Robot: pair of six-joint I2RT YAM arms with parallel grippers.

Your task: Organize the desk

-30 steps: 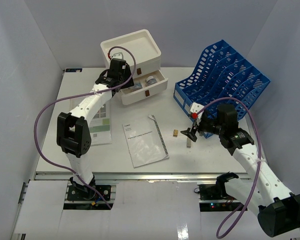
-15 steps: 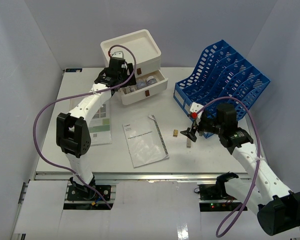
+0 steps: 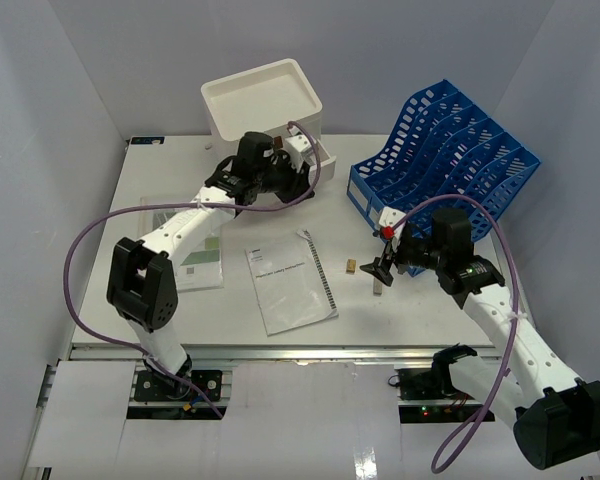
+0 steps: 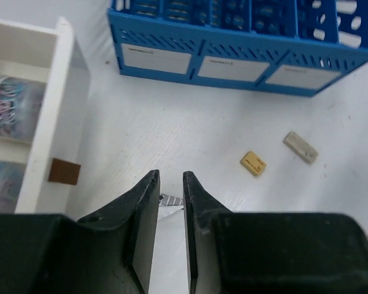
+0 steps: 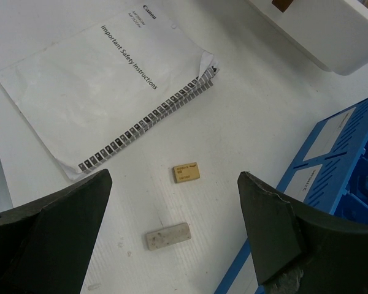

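Organizing the desk (image 3: 380, 310), with both arms reaching out over it.

Lying flat beneath everything, long axis left to right across the top view, metal rail (image 3: 280, 350) along the near edge by the arm bases, far edge toward the back wall. Left arm stretched far forward and bent to the right, left gripper (image 4: 170, 177) high just beside the white drawer box (image 3: 260, 100), fingers at a narrow slit, seemingly with nothing between, though hard to be sure at this angle. Right arm angled in leftward, elbow raised, right gripper (image 5: 173, 180) pointing mostly sideways to the left, fingers spread wide and empty above a tan block (image 5: 186, 172) and a grey block (image 5: 168, 236), near the blue file rack (image 3: 450, 150) and a spiral booklet (image 3: 288, 285).
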